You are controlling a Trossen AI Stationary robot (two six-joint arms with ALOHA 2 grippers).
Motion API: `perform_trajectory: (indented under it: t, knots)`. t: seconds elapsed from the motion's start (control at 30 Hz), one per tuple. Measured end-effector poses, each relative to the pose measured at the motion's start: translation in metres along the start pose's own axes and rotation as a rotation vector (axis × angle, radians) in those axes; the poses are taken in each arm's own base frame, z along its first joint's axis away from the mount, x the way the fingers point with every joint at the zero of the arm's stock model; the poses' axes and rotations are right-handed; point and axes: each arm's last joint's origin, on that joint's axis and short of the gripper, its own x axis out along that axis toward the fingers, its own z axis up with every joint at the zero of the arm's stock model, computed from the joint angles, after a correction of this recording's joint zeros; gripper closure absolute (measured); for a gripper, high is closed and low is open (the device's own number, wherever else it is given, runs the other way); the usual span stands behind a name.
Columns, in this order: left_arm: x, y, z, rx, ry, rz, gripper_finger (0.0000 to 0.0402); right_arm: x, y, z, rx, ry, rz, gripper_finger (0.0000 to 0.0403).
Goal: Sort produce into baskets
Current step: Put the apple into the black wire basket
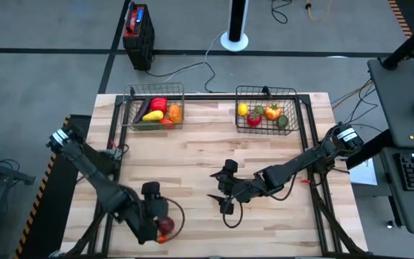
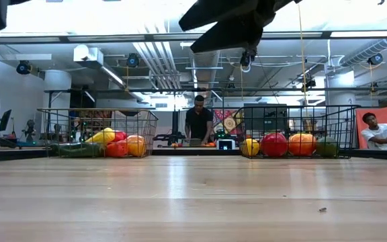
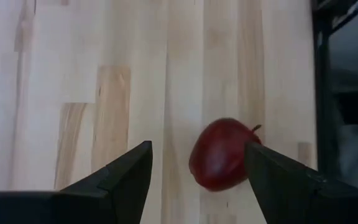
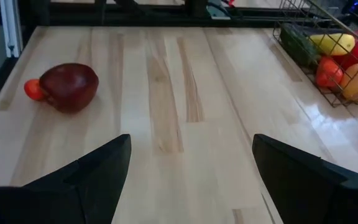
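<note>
A dark red apple (image 3: 221, 155) lies on the bare wood near the table's near left corner (image 1: 165, 226), with a small orange-red piece (image 4: 33, 89) beside it. My left gripper (image 3: 197, 145) hangs open above the apple (image 1: 158, 216), fingers pointing steeply down; the apple shows between them, close to one finger. My right gripper (image 1: 225, 191) stands open over the middle of the table, with nothing between its fingers (image 4: 191, 138). Two wire baskets at the far edge hold produce: the left one (image 1: 154, 108) yellow, red, orange and green pieces, the right one (image 1: 267, 111) a lemon, red, orange and green pieces.
Bare wood spreads between the baskets and both grippers. A dark frame rail (image 1: 113, 144) runs along the table's left side, and another (image 1: 311, 144) along the right. Beyond the table, people (image 2: 199, 121) show in the room behind.
</note>
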Motion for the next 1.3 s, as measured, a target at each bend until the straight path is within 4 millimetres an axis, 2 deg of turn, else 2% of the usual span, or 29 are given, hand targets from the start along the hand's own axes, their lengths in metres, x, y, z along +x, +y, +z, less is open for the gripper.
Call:
perform_trajectory:
  t: [0.33, 0.87, 1.03, 1.3]
  knots:
    - [0.013, -0.038, -0.003, 0.064, 0.114, 0.100, 0.0167, 0.003, 0.001, 0.005, 0.015, -0.026, 0.099, 0.0076]
    - [0.016, -0.056, -0.032, -0.007, 0.123, 0.144, 0.0167, 0.038, 0.019, -0.007, -0.079, -0.157, 0.224, 0.0076]
    - [0.020, -0.058, -0.046, -0.046, 0.131, 0.161, 0.0167, 0.058, 0.028, -0.005, -0.088, -0.153, 0.285, 0.0076]
    - [0.032, -0.061, -0.061, -0.094, 0.120, 0.143, 0.0167, 0.102, 0.051, -0.008, -0.152, -0.146, 0.358, 0.0076]
